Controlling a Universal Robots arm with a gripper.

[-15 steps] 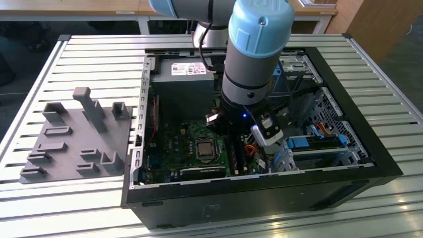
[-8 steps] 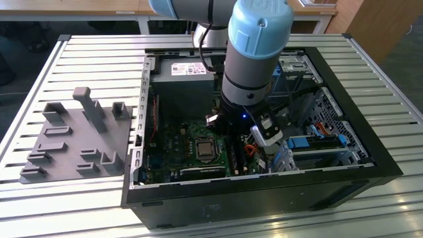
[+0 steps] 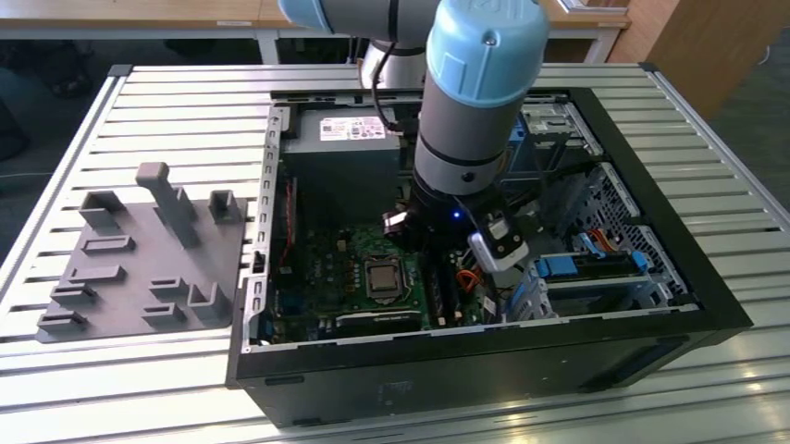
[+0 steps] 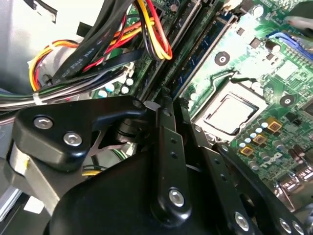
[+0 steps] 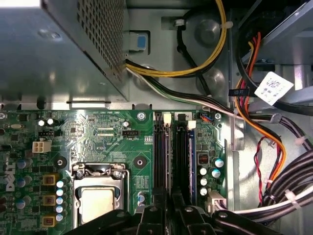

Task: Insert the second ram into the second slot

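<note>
Arm: the grey and light-blue arm reached down into the open black computer case, which lay on its side on the slatted metal tabletop.

Tool: the tool hung low over the green motherboard, right above the memory slots beside the processor socket. In both wrist views its black fingers stood close together, nearly shut. Whether they gripped anything could not be told.

Second ram: a thin blue strip stood on edge in the slot next to the row of round capacitors, running away from the fingertips. In the second wrist view the same blue edge lay along the slot beyond the tool. Whether it was fully seated could not be told.

Neighbouring slot: a dark slot lay just beside the strip, on the processor side; its contents could not be made out.

Cables: yellow, orange, red and black wire bundles ran along the case wall near the slots, apart from the tool.

Power supply: a grey metal box sat at the far end of the case in the exterior view.

Drive bracket: a bright blue plastic piece sat toward the exterior view's right, near the arm's wrist.

Tray: a grey moulded fixture rested on the tabletop at the exterior view's left, close beside the case.
</note>
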